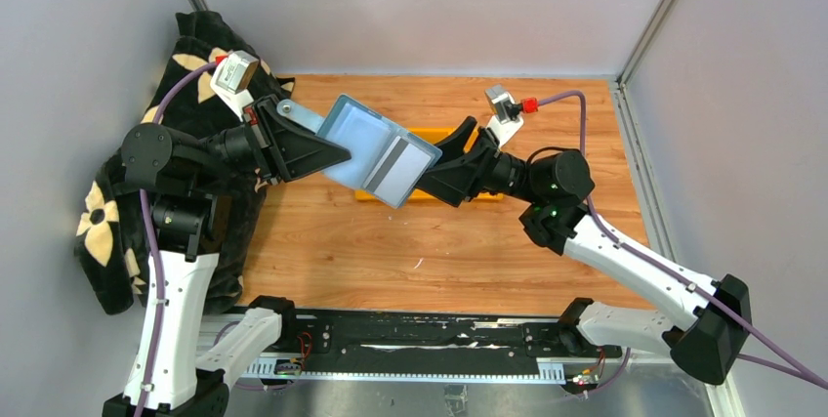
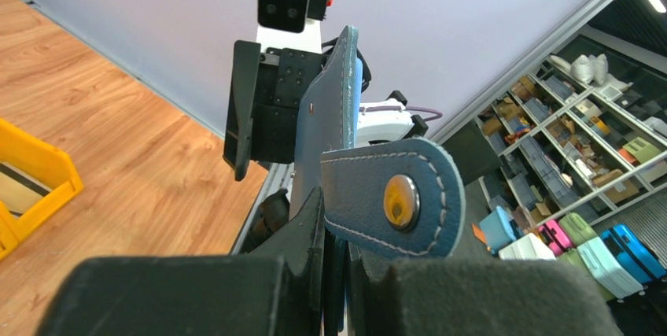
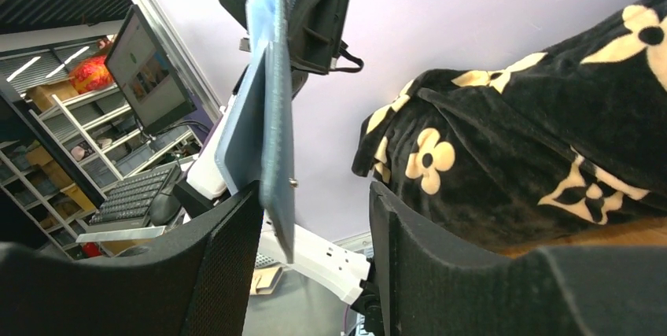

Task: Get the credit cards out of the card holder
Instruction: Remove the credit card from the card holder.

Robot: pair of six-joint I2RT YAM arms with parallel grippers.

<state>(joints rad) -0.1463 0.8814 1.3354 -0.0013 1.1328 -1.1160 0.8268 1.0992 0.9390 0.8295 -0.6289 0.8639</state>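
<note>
The card holder (image 1: pixel 363 140) hangs in the air above the middle of the wooden table (image 1: pixel 391 261), spread open with its pale light-blue inside facing up and tilted, its far corner toward 11 o'clock. The left gripper (image 1: pixel 332 153) is clamped tight on the holder's edge at 9 o'clock. The left wrist view shows the teal leather pinched between the black fingers (image 2: pixel 299 241), with the strap tab (image 2: pixel 370 186) folded across in front and its round snap (image 2: pixel 401 202) facing the camera. A silvery-grey credit card (image 1: pixel 410 171) with a dark stripe lies in the holder's half at 4 o'clock, and whether more cards sit under it cannot be told. The right gripper (image 1: pixel 441 161) reaches in from 3 o'clock with its jaws parted. In the right wrist view the holder's edge stands upright in the gap, close against one finger (image 3: pixel 228 257) and apart from the other, so nothing is pinched there. A yellow bin (image 1: pixel 434 133) rests on the table under the holder and the right arm, showing at 1 o'clock and 5 o'clock of the holder. A black blanket (image 1: pixel 107 231) with cream flowers is heaped at the table's 9 o'clock edge, behind the left arm.
</note>
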